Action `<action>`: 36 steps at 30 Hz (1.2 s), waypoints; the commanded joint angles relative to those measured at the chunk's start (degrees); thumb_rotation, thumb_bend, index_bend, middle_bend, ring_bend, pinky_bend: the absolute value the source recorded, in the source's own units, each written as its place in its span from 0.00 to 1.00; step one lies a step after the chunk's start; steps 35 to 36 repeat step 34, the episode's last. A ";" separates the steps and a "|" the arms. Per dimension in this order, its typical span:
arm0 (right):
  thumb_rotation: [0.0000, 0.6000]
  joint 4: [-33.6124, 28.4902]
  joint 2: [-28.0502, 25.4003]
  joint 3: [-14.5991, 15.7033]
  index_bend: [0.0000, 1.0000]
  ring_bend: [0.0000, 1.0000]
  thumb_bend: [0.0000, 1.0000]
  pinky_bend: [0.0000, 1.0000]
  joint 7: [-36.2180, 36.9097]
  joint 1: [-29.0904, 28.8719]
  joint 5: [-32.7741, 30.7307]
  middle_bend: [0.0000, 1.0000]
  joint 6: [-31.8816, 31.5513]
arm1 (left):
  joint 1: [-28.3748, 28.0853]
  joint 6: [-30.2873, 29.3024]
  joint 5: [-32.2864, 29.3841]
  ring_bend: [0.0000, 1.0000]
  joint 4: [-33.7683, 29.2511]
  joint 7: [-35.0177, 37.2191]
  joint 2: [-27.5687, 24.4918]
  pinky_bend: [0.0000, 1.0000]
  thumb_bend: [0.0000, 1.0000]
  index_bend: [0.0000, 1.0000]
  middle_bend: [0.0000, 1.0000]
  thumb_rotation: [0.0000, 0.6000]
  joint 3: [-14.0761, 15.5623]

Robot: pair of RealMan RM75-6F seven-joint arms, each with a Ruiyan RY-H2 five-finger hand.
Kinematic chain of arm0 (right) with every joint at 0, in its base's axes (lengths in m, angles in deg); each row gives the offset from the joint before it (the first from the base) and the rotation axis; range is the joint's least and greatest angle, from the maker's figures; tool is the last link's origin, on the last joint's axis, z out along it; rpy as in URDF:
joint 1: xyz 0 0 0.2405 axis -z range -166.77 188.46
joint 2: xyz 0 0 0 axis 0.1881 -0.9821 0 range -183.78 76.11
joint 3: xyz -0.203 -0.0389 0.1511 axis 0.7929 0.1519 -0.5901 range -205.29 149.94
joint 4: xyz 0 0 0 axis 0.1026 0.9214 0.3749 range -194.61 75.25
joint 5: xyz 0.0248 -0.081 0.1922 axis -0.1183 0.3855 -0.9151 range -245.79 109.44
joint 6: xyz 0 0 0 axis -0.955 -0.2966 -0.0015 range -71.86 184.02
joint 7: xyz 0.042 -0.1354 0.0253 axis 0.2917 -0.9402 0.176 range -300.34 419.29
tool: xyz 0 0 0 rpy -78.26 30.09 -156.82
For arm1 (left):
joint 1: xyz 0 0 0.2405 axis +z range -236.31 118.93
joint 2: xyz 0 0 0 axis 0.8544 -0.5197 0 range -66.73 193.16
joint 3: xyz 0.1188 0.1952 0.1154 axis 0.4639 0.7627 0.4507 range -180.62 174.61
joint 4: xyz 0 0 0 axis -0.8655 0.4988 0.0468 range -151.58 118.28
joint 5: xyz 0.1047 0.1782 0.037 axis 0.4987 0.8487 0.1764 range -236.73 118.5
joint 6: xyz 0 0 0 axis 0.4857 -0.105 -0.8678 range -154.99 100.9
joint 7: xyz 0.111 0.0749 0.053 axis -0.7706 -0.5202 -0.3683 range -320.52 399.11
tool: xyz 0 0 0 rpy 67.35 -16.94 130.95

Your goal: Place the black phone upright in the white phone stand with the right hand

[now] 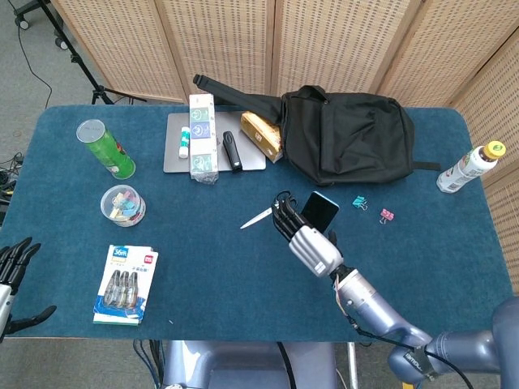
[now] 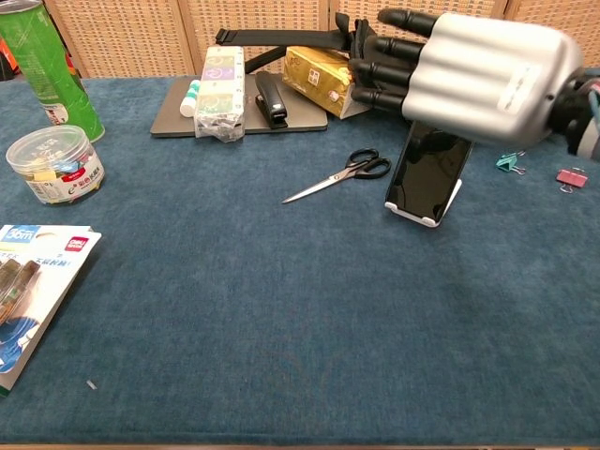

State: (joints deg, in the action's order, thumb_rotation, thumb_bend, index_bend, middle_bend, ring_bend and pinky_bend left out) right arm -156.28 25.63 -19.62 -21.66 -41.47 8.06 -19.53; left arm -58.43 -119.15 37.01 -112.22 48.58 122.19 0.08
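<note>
The black phone (image 2: 428,180) stands upright, leaning back in the white phone stand (image 2: 419,217), whose front lip shows under it. My right hand (image 2: 473,67) hovers above the phone's top edge without touching it, fingers stretched out to the left and holding nothing. In the head view the right hand (image 1: 310,244) sits just in front of the phone (image 1: 322,208) and hides the stand. My left hand (image 1: 11,274) hangs off the table's front left edge, fingers apart and empty.
Scissors (image 2: 339,174) lie just left of the stand. Behind are a black backpack (image 1: 349,134), gold box (image 2: 322,77), stapler (image 2: 271,98) and laptop (image 1: 174,150). Binder clips (image 2: 568,177) lie to the right. A green can (image 1: 106,149), clip jar (image 1: 123,205) and card pack (image 1: 126,284) occupy the left.
</note>
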 commanded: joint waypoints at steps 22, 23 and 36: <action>1.00 11.08 -13.86 -2.16 0.00 0.00 0.00 0.00 75.38 29.79 5.98 0.00 -19.55 | 1.56 -2.61 -1.35 0.00 0.35 -1.34 0.90 0.00 0.00 0.00 0.00 1.00 -0.83; 1.00 10.86 -13.55 -2.11 0.00 0.00 0.00 0.00 76.12 30.90 5.88 0.00 -20.01 | 1.54 -2.54 -1.43 0.00 0.28 -1.39 0.97 0.00 0.00 0.00 0.00 1.00 -0.87; 1.00 8.31 -11.00 -1.31 0.00 0.00 0.00 0.00 74.26 39.18 6.81 0.00 -21.64 | 1.60 -2.57 -1.54 0.00 0.95 -2.87 1.92 0.00 0.00 0.00 0.00 1.00 -1.24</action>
